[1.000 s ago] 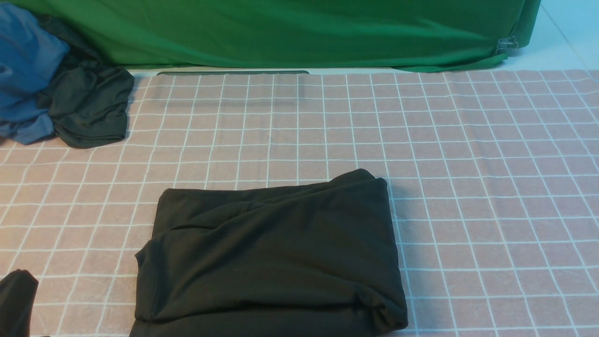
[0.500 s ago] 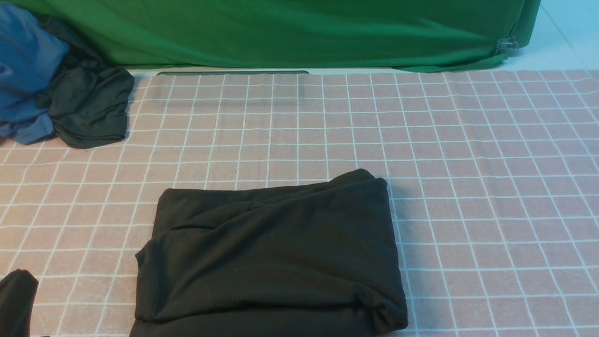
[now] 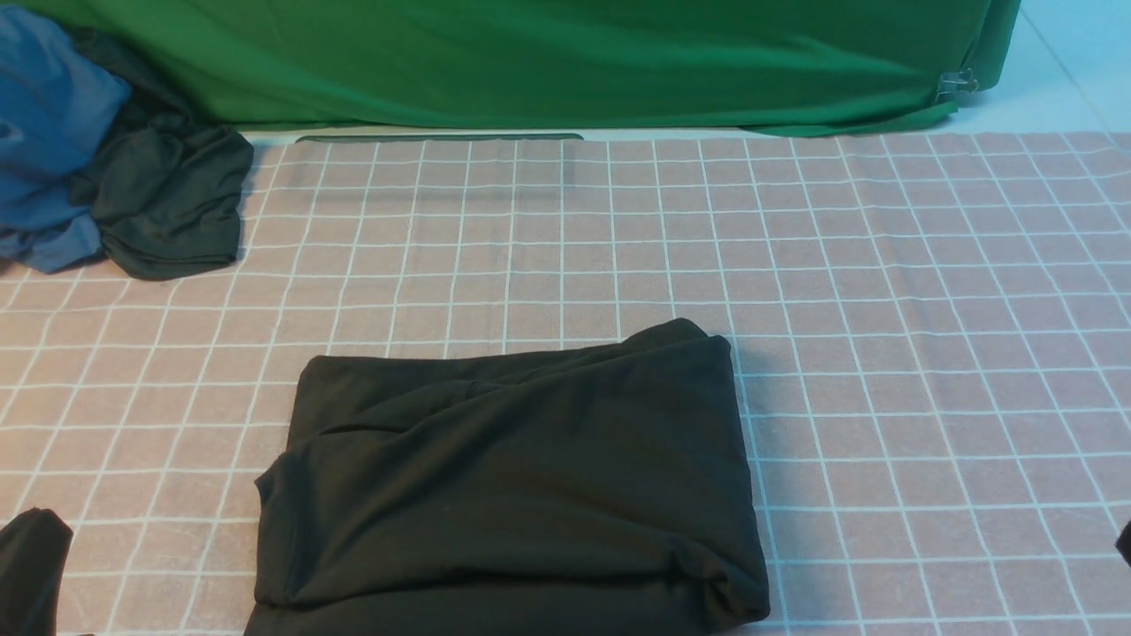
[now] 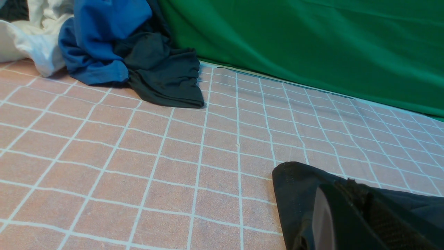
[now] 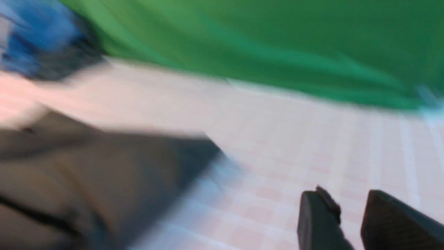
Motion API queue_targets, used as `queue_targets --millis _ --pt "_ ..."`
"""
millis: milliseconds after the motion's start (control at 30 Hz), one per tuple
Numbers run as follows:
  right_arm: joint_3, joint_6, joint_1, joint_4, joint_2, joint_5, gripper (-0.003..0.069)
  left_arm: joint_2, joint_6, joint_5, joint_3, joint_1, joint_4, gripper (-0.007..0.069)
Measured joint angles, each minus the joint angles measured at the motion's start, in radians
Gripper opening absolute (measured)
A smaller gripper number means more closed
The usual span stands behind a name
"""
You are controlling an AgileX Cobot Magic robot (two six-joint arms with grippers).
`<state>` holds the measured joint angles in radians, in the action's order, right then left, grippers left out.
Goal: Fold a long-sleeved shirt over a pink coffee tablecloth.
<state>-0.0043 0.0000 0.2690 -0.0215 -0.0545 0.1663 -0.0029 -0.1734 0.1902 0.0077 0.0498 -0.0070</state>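
Note:
The long-sleeved shirt [image 3: 512, 486] lies folded into a black rectangle on the pink coffee tablecloth [image 3: 884, 265], near the front centre; no print or label shows. My left gripper [image 3: 34, 565] sits low at the front left, apart from the shirt. In the left wrist view this gripper [image 4: 343, 184] is shut with nothing in it, over the tablecloth [image 4: 138, 139]. A dark sliver of my right gripper [image 3: 1125, 541] shows at the right edge. In the blurred right wrist view that gripper [image 5: 347, 201] is open and empty, to the right of the shirt [image 5: 104, 180].
A bright green cloth [image 3: 565, 62] hangs along the back, with a metal clip [image 3: 956, 84] at its right end. A blue garment [image 3: 53, 141] and a dark grey-green one [image 3: 168, 203] are bunched at the back left; a white garment [image 4: 31, 41] lies beside them.
A sliver of my right gripper has come into the front view at the right edge, and its wrist view is blurred by motion. The shirt and my left gripper have not moved.

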Motion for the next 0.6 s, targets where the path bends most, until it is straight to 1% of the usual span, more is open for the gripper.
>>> queue_targets --millis 67,133,167,233,367,600 --pt "0.012 -0.009 -0.088 0.000 0.031 0.057 0.0238 0.000 0.000 -0.001 0.000 0.000 0.000 0.0015" --pt "0.012 -0.027 -0.128 0.000 0.046 0.074 0.0238 0.000 0.000 0.000 0.000 0.000 0.000 0.0015" --pt "0.012 -0.059 -0.175 0.000 0.051 0.077 0.0238 0.000 0.000 -0.002 0.000 0.000 0.000 0.0015" --pt "0.012 -0.085 -0.202 0.000 0.053 0.084 0.0238 0.000 0.000 0.000 0.000 0.000 0.000 0.0015" --pt "0.012 -0.106 -0.216 0.000 0.055 0.088 0.0238 0.000 0.000 -0.002 0.000 0.000 0.000 0.0015" --pt "0.012 -0.106 -0.216 0.000 0.055 0.088 0.0238 0.000 0.000 -0.002 0.000 0.000 0.000 0.0015"
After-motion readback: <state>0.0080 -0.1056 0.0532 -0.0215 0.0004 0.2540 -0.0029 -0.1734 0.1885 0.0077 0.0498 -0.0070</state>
